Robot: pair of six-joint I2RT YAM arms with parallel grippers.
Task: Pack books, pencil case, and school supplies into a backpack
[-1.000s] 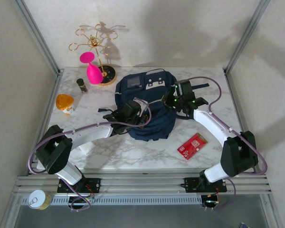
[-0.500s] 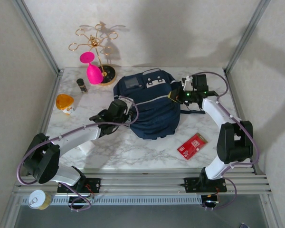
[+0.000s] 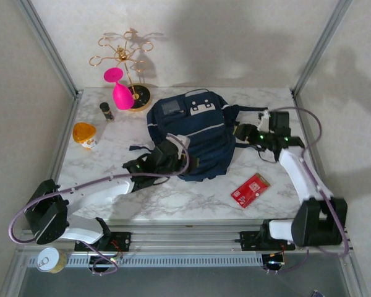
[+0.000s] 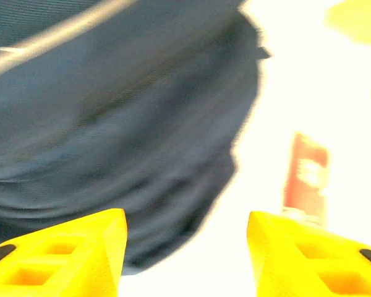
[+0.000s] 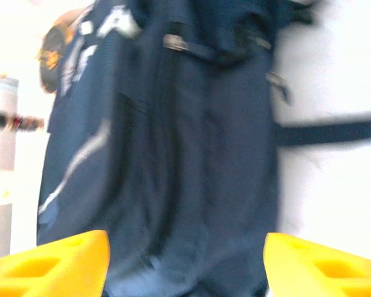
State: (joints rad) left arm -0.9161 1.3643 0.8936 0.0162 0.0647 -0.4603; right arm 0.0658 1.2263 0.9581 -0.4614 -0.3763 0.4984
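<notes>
moved: since the earlier frame your right gripper (image 3: 238, 131) has drawn back off the backpack (image 3: 195, 133) toward the table's (image 3: 173, 199) right edge. your left gripper (image 3: 187, 161) has shifted along the bag's left side toward its near end.
left gripper: open. in the left wrist view the yellow fingers (image 4: 68, 253) stand well apart with nothing between them. it sits at the bag's near-left edge; you cannot tell whether it touches the fabric.
right gripper: open. the right wrist view shows its fingers (image 5: 321, 266) spread wide and empty. it sits just right of the bag, facing it, beside a dark strap (image 5: 328, 133).
backpack: lies flat at the middle of the table toward the far edge, pocket side up, light stripe showing.
red packet (image 3: 250, 189): flat on the table near the near-right corner, apart from the bag and both grippers. it shows blurred in the left wrist view (image 4: 306, 179).
far-left corner: gold stand (image 3: 127, 62), pink glass (image 3: 119, 88), small dark bottle (image 3: 106, 111).
left edge: orange object (image 3: 85, 134).
</notes>
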